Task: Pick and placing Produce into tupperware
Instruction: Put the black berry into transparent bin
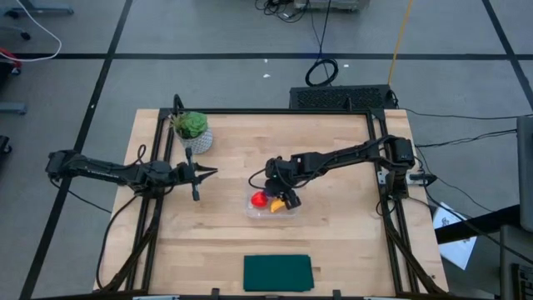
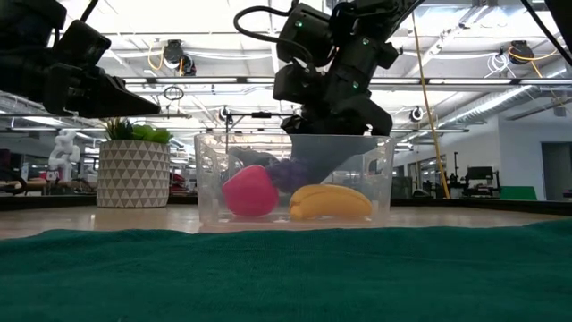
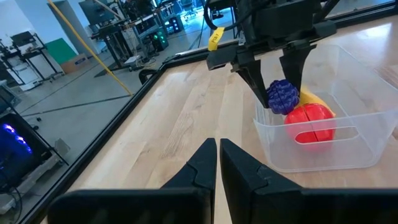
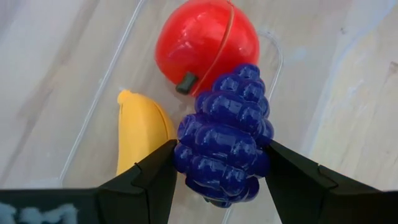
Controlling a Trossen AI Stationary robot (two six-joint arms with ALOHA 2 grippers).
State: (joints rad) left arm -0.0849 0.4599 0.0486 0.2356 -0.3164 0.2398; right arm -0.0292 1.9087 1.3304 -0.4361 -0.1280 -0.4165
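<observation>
Right gripper (image 3: 281, 87) is over the tupperware (image 3: 348, 155) near table centre, fingers pinched on both sides of the purple grape bunch (image 4: 225, 140). Grapes are held inside the container's outline, just above the other two pieces; whether they already touch the bottom isn't clear from the low view. Red fruit (image 4: 205, 38) and banana (image 4: 142, 127) lie on the container floor, side by side, banana just beside the grapes. In the low view the red fruit (image 2: 248, 192) sits to one side, the banana (image 2: 331, 202) to the other, grapes (image 2: 290, 172) behind and between them.

Left gripper (image 1: 200, 172) is parked well apart at the table's left side, near the potted plant (image 1: 192, 128), fingers (image 3: 202, 165) pressed together, holding nothing.

Green cloth (image 1: 277, 272) lies flat at the near edge.
</observation>
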